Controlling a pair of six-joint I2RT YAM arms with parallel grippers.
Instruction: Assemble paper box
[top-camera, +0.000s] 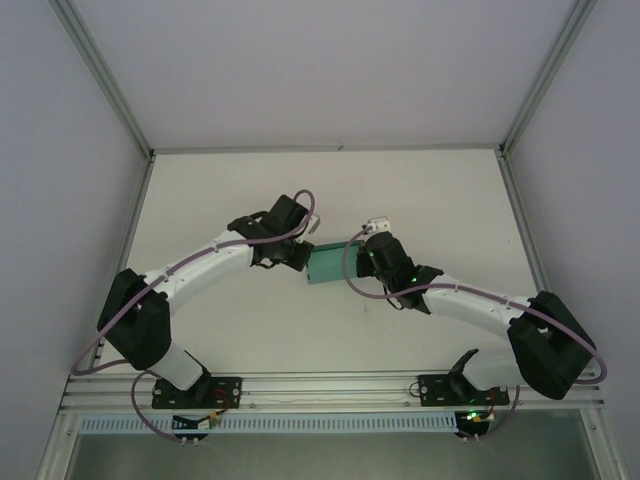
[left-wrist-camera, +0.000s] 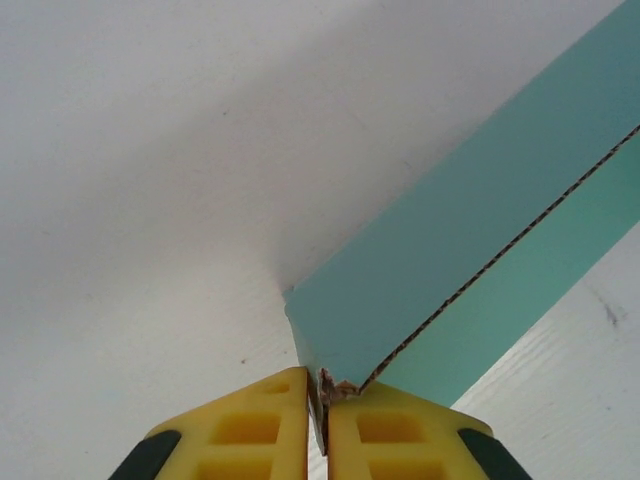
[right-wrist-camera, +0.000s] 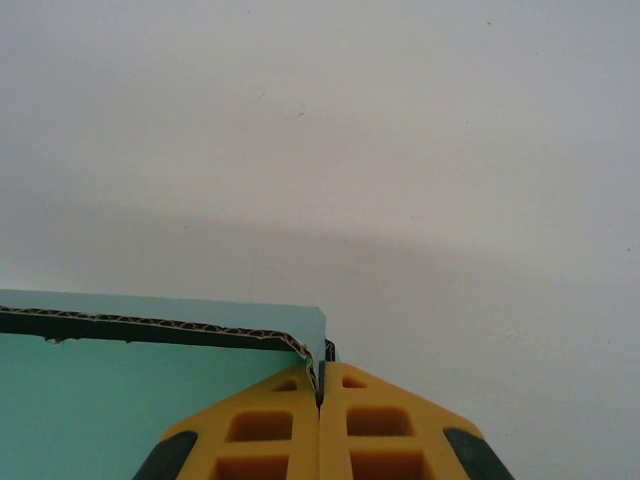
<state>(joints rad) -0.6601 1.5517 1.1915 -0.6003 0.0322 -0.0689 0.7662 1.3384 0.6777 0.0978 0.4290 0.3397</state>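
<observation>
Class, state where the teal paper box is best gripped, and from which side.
Pinch a thin exposed wall edge near a corner, coming sideways from either end. The paper box is slim with open corrugated edges; the left gripper and right gripper hold it so.

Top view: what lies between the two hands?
The teal box spans the gap in the top view. The left hand and right hand each pinch one end of it.

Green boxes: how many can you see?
1. The paper box is in the middle, pinched at one end by the left gripper and at the other by the right gripper.
</observation>
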